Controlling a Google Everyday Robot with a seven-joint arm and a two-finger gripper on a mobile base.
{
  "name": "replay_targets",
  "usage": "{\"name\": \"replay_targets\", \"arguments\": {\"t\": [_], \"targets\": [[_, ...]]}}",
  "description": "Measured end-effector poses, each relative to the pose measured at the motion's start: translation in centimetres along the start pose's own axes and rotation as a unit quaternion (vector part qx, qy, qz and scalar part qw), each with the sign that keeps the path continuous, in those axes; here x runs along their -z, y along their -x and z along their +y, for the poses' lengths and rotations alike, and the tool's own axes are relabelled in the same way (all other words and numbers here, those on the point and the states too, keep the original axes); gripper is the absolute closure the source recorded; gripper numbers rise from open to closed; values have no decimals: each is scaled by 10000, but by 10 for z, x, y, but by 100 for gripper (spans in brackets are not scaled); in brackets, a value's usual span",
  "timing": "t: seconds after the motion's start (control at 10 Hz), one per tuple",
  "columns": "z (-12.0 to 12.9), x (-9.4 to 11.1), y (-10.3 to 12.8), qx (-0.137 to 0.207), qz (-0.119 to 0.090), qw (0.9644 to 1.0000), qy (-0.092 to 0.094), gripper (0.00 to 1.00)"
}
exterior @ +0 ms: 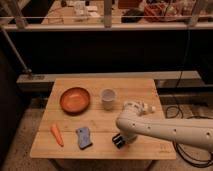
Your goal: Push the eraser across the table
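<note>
The eraser (119, 140) seemingly sits left of the closed pincer (120, 142); bowl (75, 99) and cup (108, 98) look empty.

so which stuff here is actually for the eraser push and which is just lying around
For the job:
- eraser, blue-grey spongy block near the table's front edge
- table
- hand, shut, low to the right of the eraser

Just lying about:
- orange bowl
- white cup
- carrot
- white object behind the arm
</note>
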Motion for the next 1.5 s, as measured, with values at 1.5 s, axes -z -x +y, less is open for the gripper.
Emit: {"name": "replay_targets", "arguments": {"t": [1.5], "targets": [[-39, 2, 23, 284, 152, 9993, -162, 98]]}}
